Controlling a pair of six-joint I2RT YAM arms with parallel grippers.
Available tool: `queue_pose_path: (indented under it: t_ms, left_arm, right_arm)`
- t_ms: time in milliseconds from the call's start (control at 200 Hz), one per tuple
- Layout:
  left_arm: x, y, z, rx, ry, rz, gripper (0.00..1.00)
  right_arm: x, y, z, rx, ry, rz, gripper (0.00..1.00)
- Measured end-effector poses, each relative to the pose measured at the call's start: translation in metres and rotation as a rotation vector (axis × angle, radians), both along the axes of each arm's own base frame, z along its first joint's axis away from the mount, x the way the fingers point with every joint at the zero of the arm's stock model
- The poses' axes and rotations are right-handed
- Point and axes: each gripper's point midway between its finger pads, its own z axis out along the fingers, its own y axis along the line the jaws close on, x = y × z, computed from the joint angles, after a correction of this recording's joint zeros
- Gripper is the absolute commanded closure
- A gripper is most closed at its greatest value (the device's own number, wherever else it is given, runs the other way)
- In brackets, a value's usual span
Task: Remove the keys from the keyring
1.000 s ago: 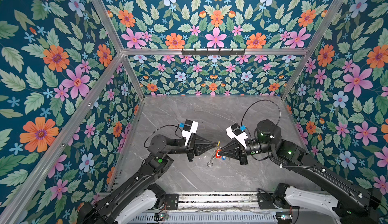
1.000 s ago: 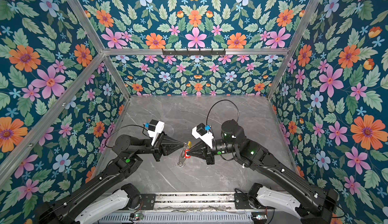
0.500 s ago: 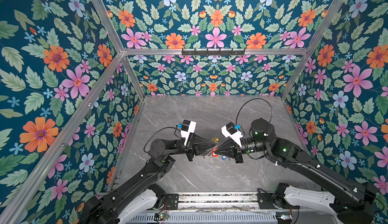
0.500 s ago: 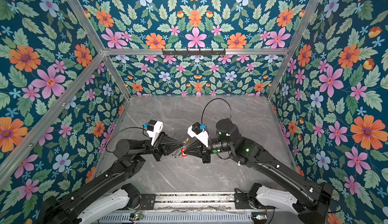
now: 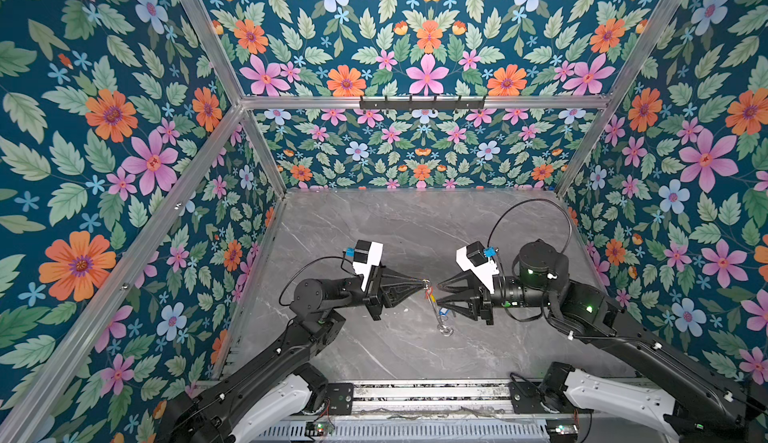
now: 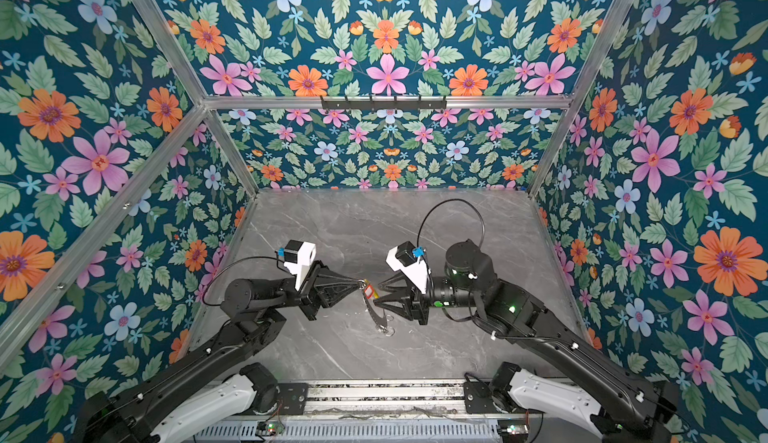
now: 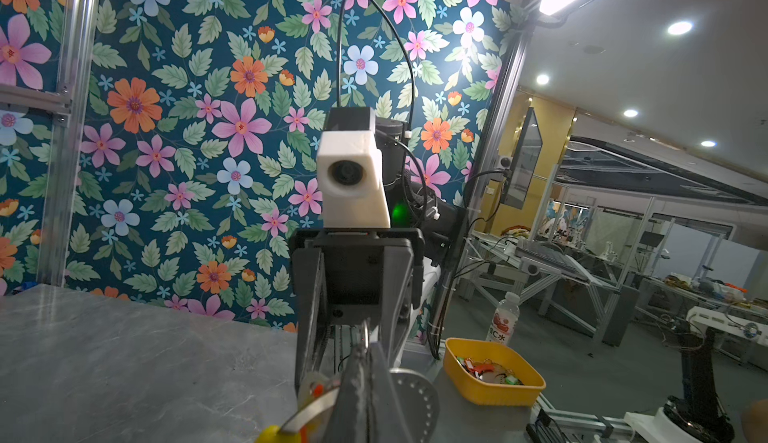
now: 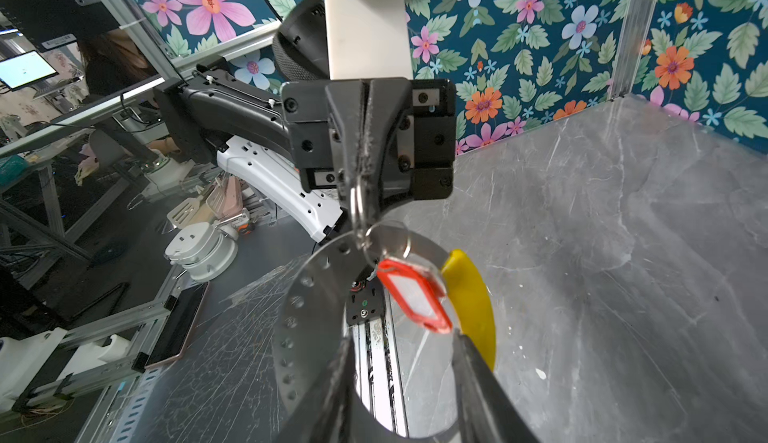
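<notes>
Left hand (image 5: pixel 424 282) pinches the keyring (image 8: pixel 469 308), right hand (image 5: pixel 439 296) half-open beside red tag's (image 8: pixel 415 295) white label

Left arm (image 5: pixel 266 362) comes in from lower left in both top views, wrist about level, left gripper (image 5: pixel 422 282) pointing right, jaws pressed together. Right arm (image 5: pixel 623 337) comes in from lower right, right gripper (image 5: pixel 439 296) pointing left, jaws apart (gap also clear in right wrist view). Tips face each other, near, apart.
</notes>
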Motion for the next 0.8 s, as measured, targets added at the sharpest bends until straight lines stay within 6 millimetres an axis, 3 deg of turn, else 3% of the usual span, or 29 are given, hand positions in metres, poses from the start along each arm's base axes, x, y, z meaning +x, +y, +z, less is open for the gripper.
queue_pose_path:
  t_ms: [185,395,800]
  left_arm:
    - [0.002,0.001,-0.001,-0.021,-0.009,0.019,1.00]
    - [0.002,0.003,0.000,-0.048,-0.024,0.023,1.00]
    - [0.004,0.006,0.002,-0.071,-0.023,0.045,1.00]
  right_arm:
    - [0.006,-0.006,0.012,0.103,-0.029,-0.069,0.54]
    - [0.021,0.003,0.032,0.223,-0.010,-0.126,0.56]
    - [0.015,0.022,0.039,0.292,0.028,-0.052,0.70]
